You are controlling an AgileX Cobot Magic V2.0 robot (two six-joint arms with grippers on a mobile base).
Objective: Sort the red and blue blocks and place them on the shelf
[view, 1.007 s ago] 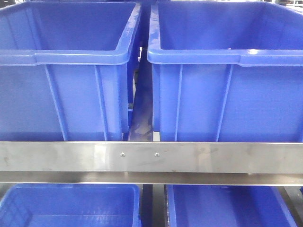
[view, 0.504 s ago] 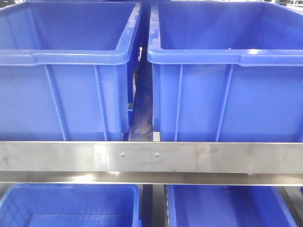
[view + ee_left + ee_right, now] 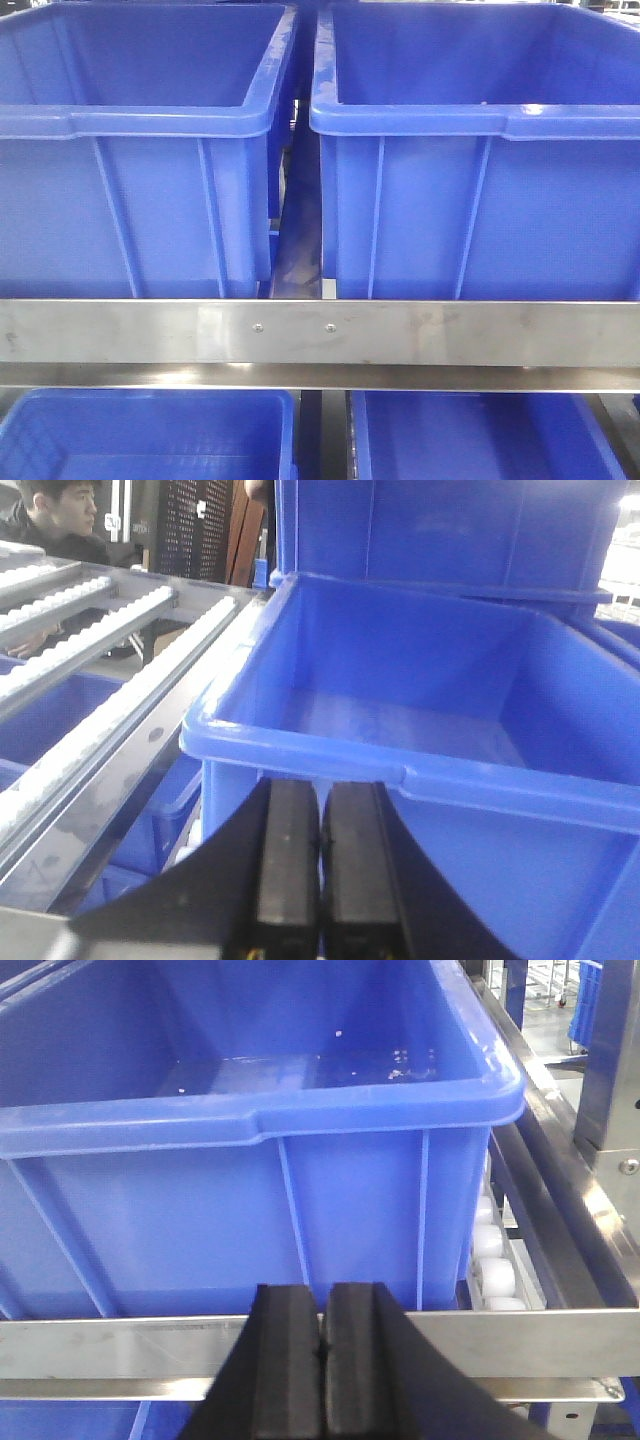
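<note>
While I'm parked at the rack, quick rundown:

Upper bins: two big blue ones side by side, left [image 3: 135,150] and right [image 3: 480,150], narrow gap between them; what I can see of their insides is bare.
Lower bins: tops of two more [image 3: 150,435] [image 3: 480,435] peek out under the rail, no contents visible.
My left gripper [image 3: 320,880]: black pads pressed flat together, pinching nothing, just in front of a blue bin [image 3: 420,770] whose visible floor is bare.
My right gripper [image 3: 320,1370]: pads also squeezed together on nothing, low in front of another bin [image 3: 250,1150] with a few pale specks on its floor.
Change: basically none from a second ago, front view looks the same.
Shelf [image 3: 320,332]: brushed steel front rail, two small screws mid-span, white rollers [image 3: 495,1270] along the side.
Blocks: can't see red or blue in any view.
</note>
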